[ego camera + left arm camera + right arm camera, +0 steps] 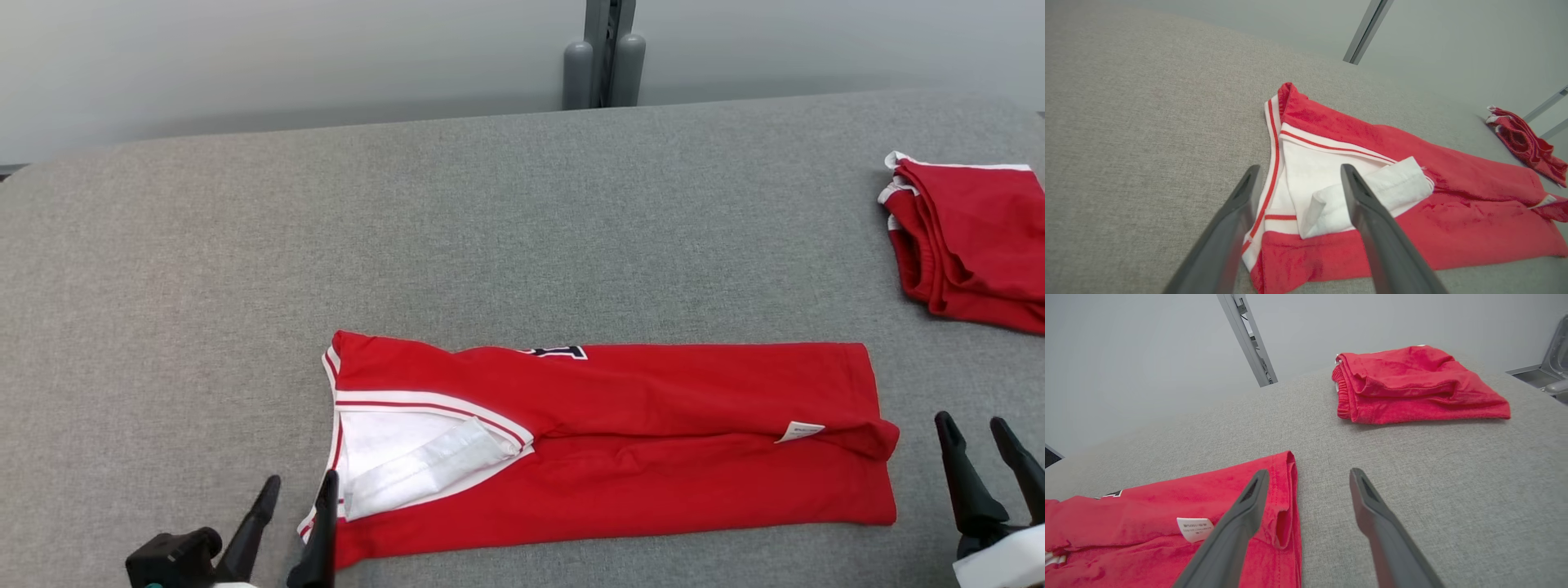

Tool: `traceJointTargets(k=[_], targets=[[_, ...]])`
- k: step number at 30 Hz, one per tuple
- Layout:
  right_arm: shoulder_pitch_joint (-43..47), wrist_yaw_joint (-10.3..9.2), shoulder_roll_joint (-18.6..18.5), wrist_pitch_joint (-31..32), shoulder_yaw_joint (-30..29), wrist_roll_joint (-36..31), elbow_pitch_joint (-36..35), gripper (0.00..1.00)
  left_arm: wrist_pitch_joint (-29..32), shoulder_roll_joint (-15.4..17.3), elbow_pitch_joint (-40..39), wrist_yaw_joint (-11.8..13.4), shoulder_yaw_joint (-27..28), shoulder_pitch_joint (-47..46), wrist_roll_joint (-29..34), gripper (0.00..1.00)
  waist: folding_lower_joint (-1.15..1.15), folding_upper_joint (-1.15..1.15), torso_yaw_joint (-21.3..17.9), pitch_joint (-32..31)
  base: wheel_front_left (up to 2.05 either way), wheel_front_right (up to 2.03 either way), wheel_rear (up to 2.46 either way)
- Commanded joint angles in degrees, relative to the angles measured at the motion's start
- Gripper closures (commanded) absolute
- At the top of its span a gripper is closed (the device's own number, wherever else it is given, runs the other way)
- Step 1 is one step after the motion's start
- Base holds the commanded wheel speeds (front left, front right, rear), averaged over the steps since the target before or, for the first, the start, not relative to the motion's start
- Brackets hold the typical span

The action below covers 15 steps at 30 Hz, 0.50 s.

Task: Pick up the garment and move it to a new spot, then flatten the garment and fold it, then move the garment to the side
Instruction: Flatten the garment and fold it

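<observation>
While each stands with its fingers spread and nothing between them, the left gripper (295,523) hangs at the white-trimmed collar end of the red garment (653,457), and the right gripper (976,469) sits just beside its hem end. The red garment lies folded lengthwise in a long strip on the grey table (490,229). A second folded red piece (971,237) rests well apart, at the far right.

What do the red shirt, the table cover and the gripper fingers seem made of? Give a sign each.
Red shirt: soft matte knit cloth, probably cotton; it folds limply.
Table cover: grey woven fabric; flecked weave shows.
Fingers: smooth dark plastic, seemingly; faint sheen.
</observation>
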Motion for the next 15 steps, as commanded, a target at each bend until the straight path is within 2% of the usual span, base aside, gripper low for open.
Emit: traceJointTargets(k=[1,7,15], targets=[[0.6,0.02,0.3,0.2,-1.0,-0.6,-0.6,0.0,-0.7,0.3,-0.4,0.5,0.3,-0.3,0.7,0.0,0.0,0.0,0.1,-0.4,0.0,0.0,0.0],[1.5,0.02,2.1,2.6,-4.1,-2.7,-2.0,0.0,-2.6,-0.1,-0.7,0.8,-0.7,-2.6,3.0,0.0,0.0,0.0,0.4,-1.7,0.0,0.0,0.0],[-1.3,0.02,4.9,8.1,-5.6,-6.7,-0.6,0.0,-4.5,-3.2,1.6,0.6,-3.4,-6.5,5.3,0.0,0.0,0.0,1.3,-3.8,0.0,0.0,0.0]])
